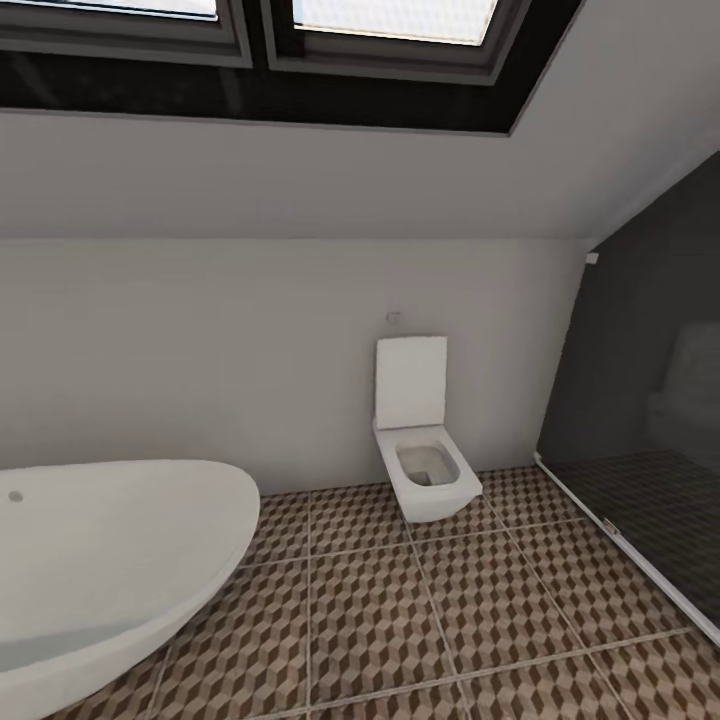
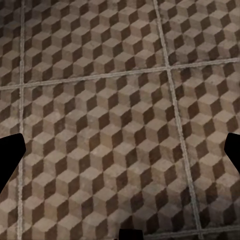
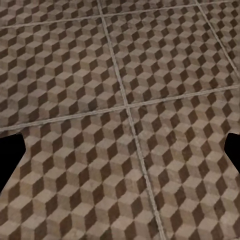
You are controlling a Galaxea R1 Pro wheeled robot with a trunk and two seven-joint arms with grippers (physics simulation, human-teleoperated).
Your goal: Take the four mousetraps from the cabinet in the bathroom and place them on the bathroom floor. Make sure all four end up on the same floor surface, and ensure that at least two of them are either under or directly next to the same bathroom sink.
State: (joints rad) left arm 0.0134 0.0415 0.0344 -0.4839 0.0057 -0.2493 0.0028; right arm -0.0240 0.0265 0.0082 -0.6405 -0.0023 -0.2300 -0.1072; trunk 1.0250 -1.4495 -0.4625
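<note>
Head view shows a glossy white tub [image 1: 110,550] at the floor's [image 1: 420,620] left edge and a wall-hung toilet [image 1: 425,470] at the back wall; no mousetraps or cabinet appear. Both wrist views look onto matte cube-patterned tile, each gripper [image 2: 120,155] [image 3: 120,155] spread wide and empty. Traps are judged light, stiff and snap-prone: grip the board's long edges.
</note>
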